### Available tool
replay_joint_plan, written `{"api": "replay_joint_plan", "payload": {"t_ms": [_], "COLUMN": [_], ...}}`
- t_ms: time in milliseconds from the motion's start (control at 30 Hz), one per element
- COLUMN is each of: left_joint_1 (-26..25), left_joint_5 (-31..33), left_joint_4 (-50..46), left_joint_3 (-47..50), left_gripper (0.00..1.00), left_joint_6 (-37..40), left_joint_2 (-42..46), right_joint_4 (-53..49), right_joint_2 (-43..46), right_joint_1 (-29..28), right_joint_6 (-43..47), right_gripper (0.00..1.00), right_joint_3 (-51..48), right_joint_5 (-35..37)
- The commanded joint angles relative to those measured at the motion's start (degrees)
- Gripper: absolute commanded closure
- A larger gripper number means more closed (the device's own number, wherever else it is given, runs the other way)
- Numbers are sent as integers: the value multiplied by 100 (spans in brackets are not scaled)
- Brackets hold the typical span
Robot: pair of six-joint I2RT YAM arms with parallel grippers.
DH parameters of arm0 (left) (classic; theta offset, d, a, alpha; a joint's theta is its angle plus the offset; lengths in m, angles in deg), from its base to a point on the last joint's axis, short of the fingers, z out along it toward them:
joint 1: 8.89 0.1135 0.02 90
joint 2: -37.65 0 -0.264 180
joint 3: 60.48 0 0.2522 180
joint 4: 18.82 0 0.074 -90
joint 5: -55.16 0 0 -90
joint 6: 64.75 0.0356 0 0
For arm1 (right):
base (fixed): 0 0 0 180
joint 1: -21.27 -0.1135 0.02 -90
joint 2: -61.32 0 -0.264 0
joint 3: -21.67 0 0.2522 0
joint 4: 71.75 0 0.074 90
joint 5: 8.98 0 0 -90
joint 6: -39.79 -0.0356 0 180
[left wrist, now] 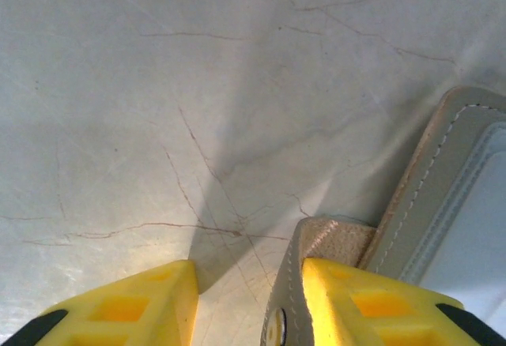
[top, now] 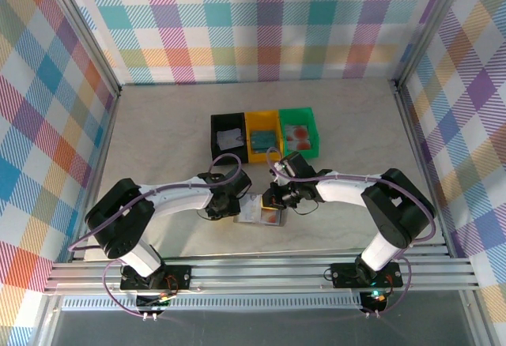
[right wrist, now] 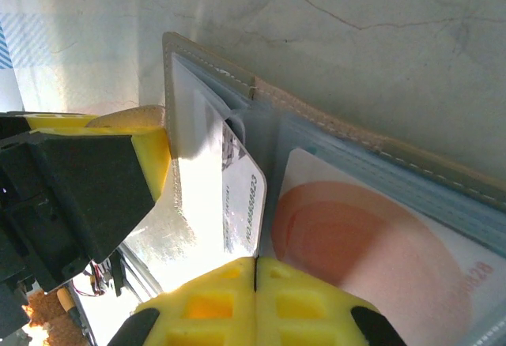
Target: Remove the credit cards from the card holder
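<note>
The grey card holder (top: 259, 213) lies open on the table between my two grippers. My left gripper (left wrist: 247, 283) is open, and the holder's stitched snap tab (left wrist: 288, 298) rests against the inner side of its right finger (left wrist: 371, 302), which sits at the holder's left edge (left wrist: 427, 188). My right gripper (right wrist: 254, 263) is shut on the edge of a whitish-grey credit card (right wrist: 241, 196), which tilts up out of the left pocket panel (right wrist: 194, 125). A reddish-pink credit card (right wrist: 364, 243) lies flat in the right panel.
Black (top: 229, 137), yellow (top: 263, 134) and green (top: 299, 131) trays stand in a row just behind the holder, each with something flat in it. Checked walls enclose the marbled table (top: 158, 141). In the right wrist view the left gripper's body (right wrist: 71, 188) sits close on the left.
</note>
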Motion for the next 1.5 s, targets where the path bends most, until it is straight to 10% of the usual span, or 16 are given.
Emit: {"api": "replay_joint_plan", "payload": {"t_ms": [0, 833, 1167, 1300, 1467], "left_joint_1": [-406, -526, -532, -541, -557], "left_joint_5": [-1519, -653, -856, -873, -983], "left_joint_4": [1747, 912, 1385, 1456, 1529], "left_joint_3": [228, 126, 329, 421, 520], "left_gripper": [59, 58, 74, 74, 76], "left_joint_6": [-259, -486, -652, -666, -700], "left_joint_2": [-249, 25, -349, -384, -518], "right_joint_4": [103, 124, 204, 19, -129], "right_joint_2": [44, 218, 248, 262, 196], "right_joint_1": [43, 42, 45, 50, 71], "right_joint_6": [-7, -19, -24, -33, -64], "right_gripper": [100, 100, 100, 72, 65], "right_joint_3": [28, -119, -187, -150, -110], "right_joint_5": [-135, -74, -19, 234, 473]}}
